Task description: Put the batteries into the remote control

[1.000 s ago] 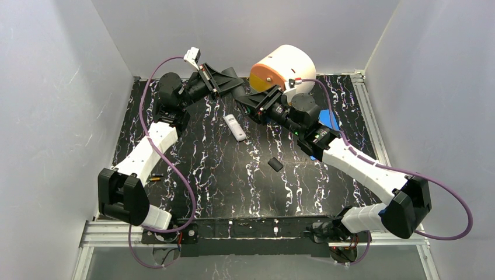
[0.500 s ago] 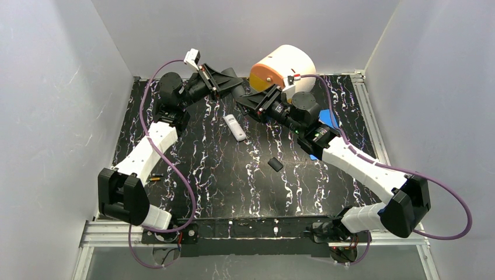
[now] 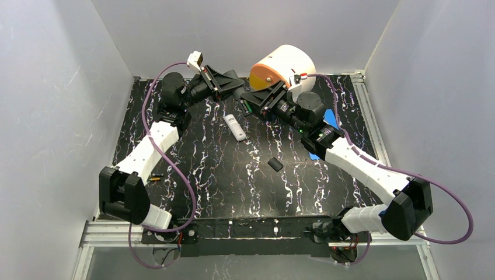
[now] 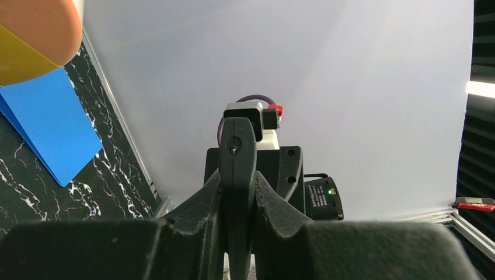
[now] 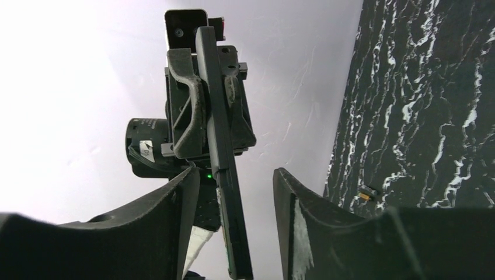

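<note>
My left gripper (image 3: 236,88) is shut on a black remote control (image 3: 244,106) and holds it in the air at the back of the mat. In the left wrist view the remote (image 4: 237,157) stands edge-on between the closed fingers. My right gripper (image 3: 252,100) is open, and its jaws straddle the free end of that remote (image 5: 225,192) with a gap on the right side. Two small batteries lie on the mat; they also show in the top view (image 3: 154,178), beside the left arm. Other batteries are not in view.
A white remote (image 3: 234,127) and a small black cover (image 3: 275,164) lie mid-mat. An orange and white cylinder (image 3: 284,66) stands at the back, right behind the grippers. A blue sheet (image 3: 328,120) lies under the right arm. Walls enclose three sides.
My right gripper has moved slightly right, closing in around the remote held by the left gripper. The left gripper has shifted slightly right.
</note>
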{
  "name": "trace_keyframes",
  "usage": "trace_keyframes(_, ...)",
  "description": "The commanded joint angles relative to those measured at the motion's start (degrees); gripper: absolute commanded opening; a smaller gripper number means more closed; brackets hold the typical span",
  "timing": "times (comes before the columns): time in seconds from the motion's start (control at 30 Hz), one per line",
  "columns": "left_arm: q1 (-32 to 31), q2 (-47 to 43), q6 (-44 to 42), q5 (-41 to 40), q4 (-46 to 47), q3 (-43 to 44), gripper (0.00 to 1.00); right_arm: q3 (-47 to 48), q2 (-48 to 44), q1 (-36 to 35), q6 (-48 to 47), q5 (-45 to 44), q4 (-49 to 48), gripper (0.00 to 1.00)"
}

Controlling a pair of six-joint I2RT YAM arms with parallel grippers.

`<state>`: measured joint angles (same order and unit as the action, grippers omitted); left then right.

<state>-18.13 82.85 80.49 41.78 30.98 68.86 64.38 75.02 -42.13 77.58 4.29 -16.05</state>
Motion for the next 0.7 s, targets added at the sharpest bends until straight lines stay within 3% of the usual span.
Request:
trace_keyframes(0.0,-0.12,-0.35,0.44,0.29,0.77,1.43,0.00,-0.85,-2.14,0.87,-2.15,1.99,-3.58,0.54)
trace_keyframes(0.2,-0.11,0.36,0.79,0.32,0.66,1.84,0.00,-0.63,-1.84,0.98,-5.87,3.76,-3.38,0.40)
trace_keyframes(0.4,-0.15,0.95,0.83,0.62,0.69,2.32,0.00,-0.59,-1.04,1.00,-6.42,5.11,-3.98,0.39)
trace_keyframes(0.47,-0.02,0.98,0.60,0.61,0.66,2.32,0.00,-0.14,-1.01,1.02,-6.90,4.98,-3.46,0.49)
trace_keyframes(0.57,0.52,0.93,-1.17,0.91,0.17,1.88,0.00,1.09,-2.13,1.65,-9.31,3.09,-0.83,0.75)
trace_keyframes(0.67,1.72,0.16,-9.28,1.27,-3.87,0.10,0.00,1.79,-5.25,2.97,-16.73,-0.79,3.04,0.87)
